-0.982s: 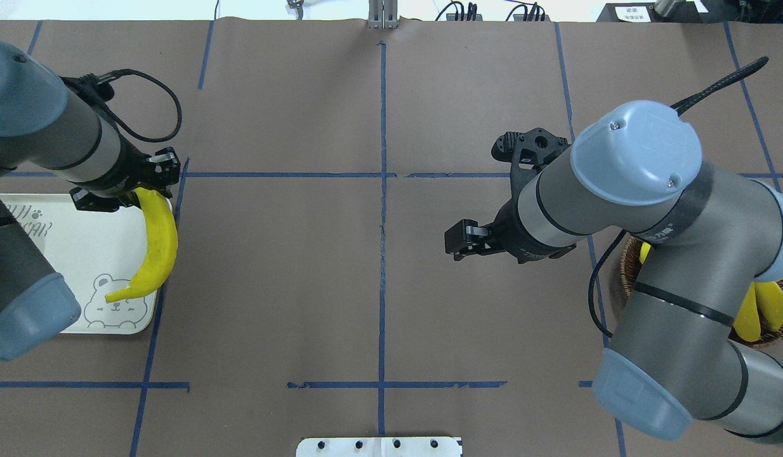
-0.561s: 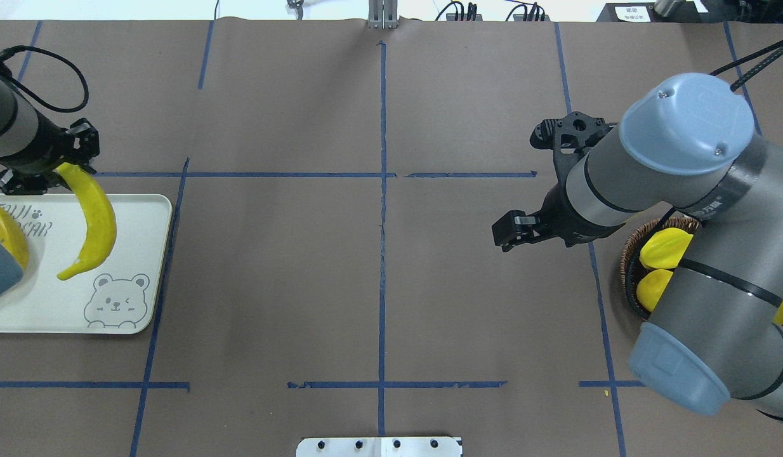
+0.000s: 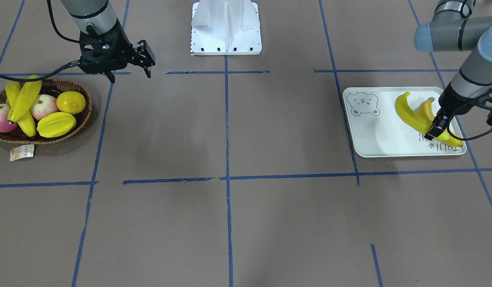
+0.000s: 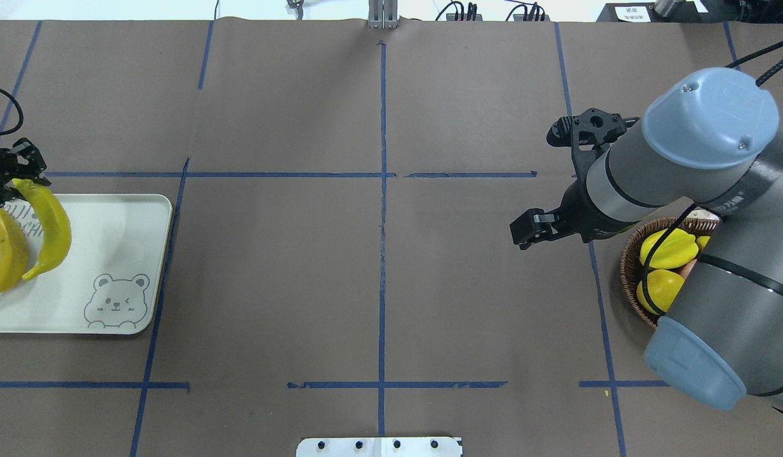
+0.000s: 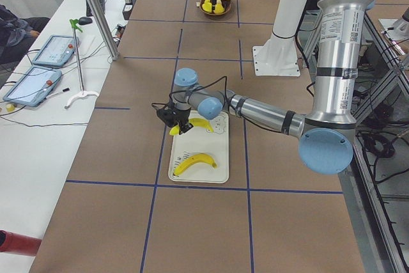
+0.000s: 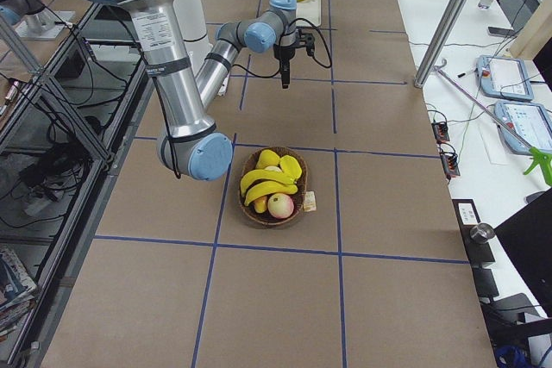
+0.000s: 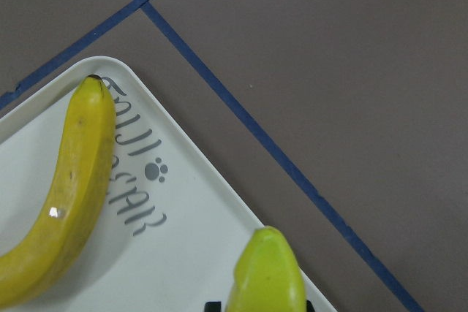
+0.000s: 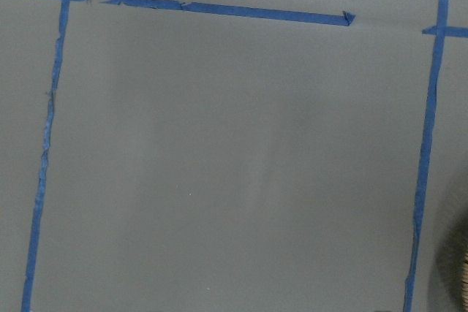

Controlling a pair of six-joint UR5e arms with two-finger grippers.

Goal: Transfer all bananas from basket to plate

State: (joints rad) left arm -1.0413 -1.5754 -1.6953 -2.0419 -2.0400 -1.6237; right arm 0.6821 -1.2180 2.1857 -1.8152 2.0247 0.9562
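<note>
Exterior front-facing view: one banana (image 3: 409,113) is being clamped by the left gripper (image 3: 434,132) over the plate (image 3: 373,139); the right gripper (image 3: 129,75) is being shown spread apart beside the basket (image 3: 86,113).

Glossy fruit, matt surface
The bananas (image 3: 407,113) look smooth, shiny plastic; the basket (image 3: 83,118) is rough woven wicker; the plate (image 3: 373,135) smooth, matt; the surface (image 3: 290,131) matt brown paper.
</note>
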